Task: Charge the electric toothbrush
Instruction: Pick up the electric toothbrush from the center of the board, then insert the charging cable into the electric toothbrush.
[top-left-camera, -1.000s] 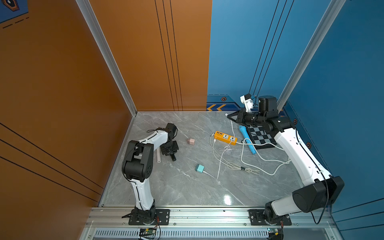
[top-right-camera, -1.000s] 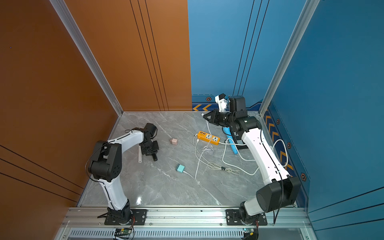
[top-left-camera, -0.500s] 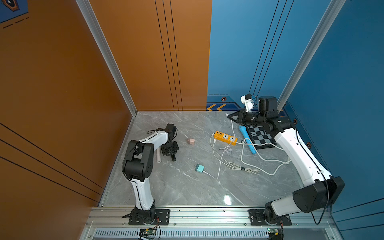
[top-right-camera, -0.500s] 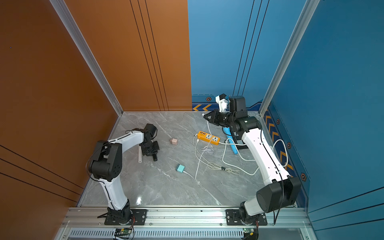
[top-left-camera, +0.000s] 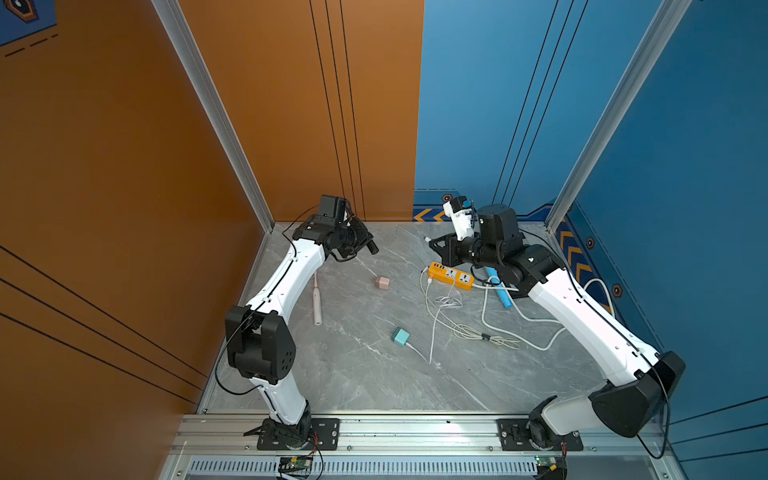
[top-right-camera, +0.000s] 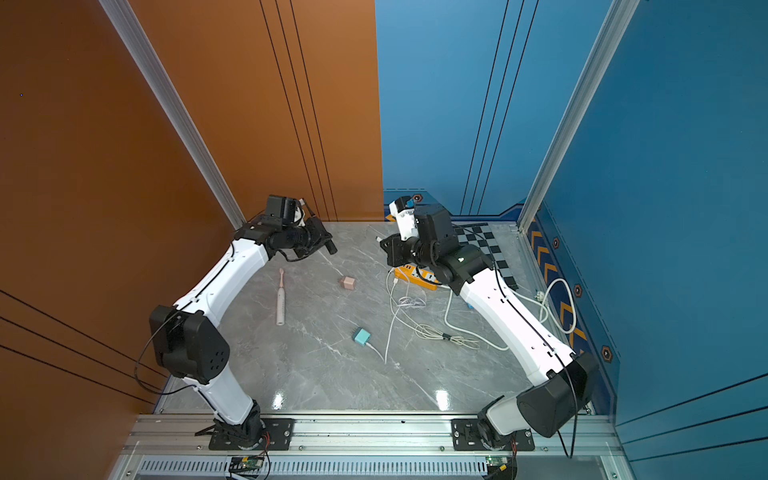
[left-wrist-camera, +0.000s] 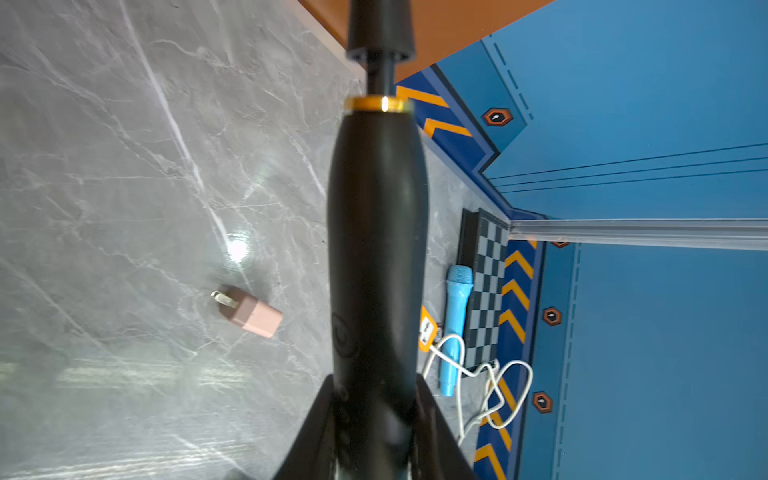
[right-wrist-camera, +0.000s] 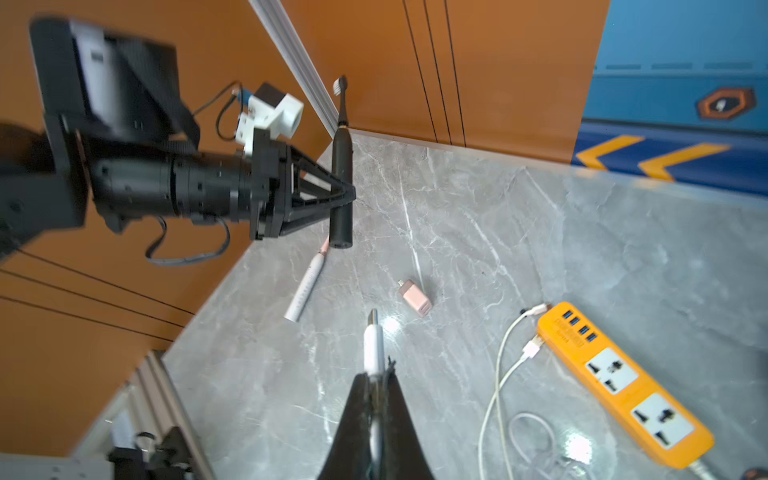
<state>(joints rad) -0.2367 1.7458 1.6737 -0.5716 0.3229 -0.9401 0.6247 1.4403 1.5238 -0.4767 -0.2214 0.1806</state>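
My left gripper (top-left-camera: 366, 246) is shut on a black electric toothbrush (right-wrist-camera: 342, 166) with a gold ring, gripping the lower part of its handle. The brush is held in the air above the back left of the grey table, with its white bristle head uppermost in the right wrist view. In the left wrist view its handle (left-wrist-camera: 376, 228) fills the middle. My right gripper (top-left-camera: 434, 243) is shut on a white cable plug (right-wrist-camera: 373, 345) whose metal tip sticks out past the fingertips toward the left arm. The two grippers face each other, well apart.
A pink toothbrush (top-left-camera: 316, 299) lies under the left arm. A pink adapter (top-left-camera: 382, 282), a teal adapter (top-left-camera: 400, 336), an orange power strip (top-left-camera: 452, 275) and tangled white cables (top-left-camera: 478, 332) lie mid-table. A blue stick-shaped object (left-wrist-camera: 455, 324) rests by the checkered mat (top-right-camera: 486, 249).
My left arm has risen from the table surface toward the back, carrying the black toothbrush up with it. The right arm has moved a little toward the left arm and turned.
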